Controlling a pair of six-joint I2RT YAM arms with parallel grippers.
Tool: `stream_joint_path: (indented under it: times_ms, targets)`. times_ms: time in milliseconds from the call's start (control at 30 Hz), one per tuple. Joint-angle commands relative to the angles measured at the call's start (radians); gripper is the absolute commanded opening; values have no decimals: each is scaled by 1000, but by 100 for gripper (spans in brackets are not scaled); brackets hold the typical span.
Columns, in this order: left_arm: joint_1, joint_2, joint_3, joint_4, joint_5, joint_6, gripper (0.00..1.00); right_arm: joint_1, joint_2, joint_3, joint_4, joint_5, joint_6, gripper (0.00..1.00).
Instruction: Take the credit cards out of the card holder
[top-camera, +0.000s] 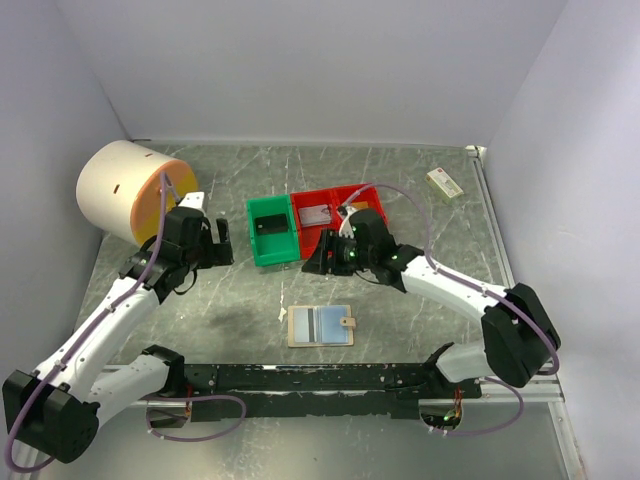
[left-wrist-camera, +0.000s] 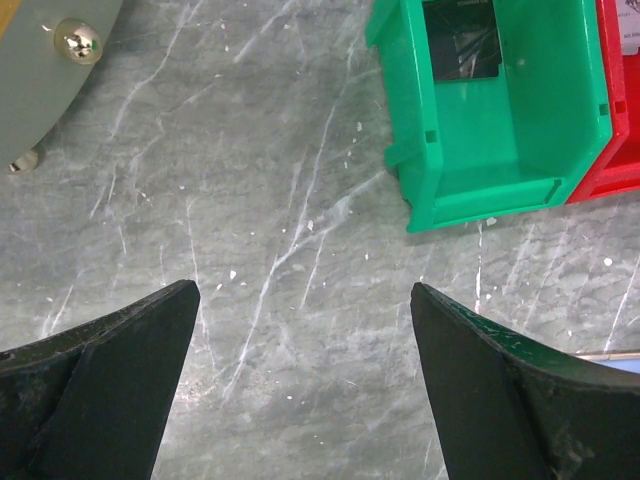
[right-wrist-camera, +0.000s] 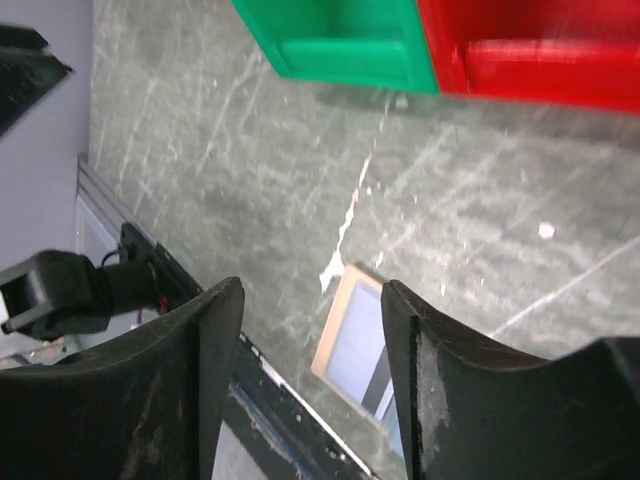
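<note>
Currently the card holder is being seen lying open and flat, long axis running left-right. It is being framed just base-ward of the right gripper, whose fingers are being held apart; the left gripper, likewise parted, is being held farther off.
</note>
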Motion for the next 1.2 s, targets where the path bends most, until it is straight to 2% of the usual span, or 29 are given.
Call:
stream_joint_path:
  times_ms: [0,200,333,567,867,1167]
  targets:
    - [-11,-10,14,16,50,13,99,48,-51,-65,9,-5,88,56]
    - [-14,25,17,26,85,36,98,135,-31,-70,-4,71,161,50]
    - [-15,49,28,12,89,38,97,167,-7,-51,-84,145,184,45]
    - [-16,16,16,21,70,35,97,168,8,-19,-133,210,189,44]
    - [-30,22,24,7,67,34,96,183,57,32,-121,205,190,45]
    - [-43,47,27,-4,57,29,95,200,115,69,-191,218,151,43]
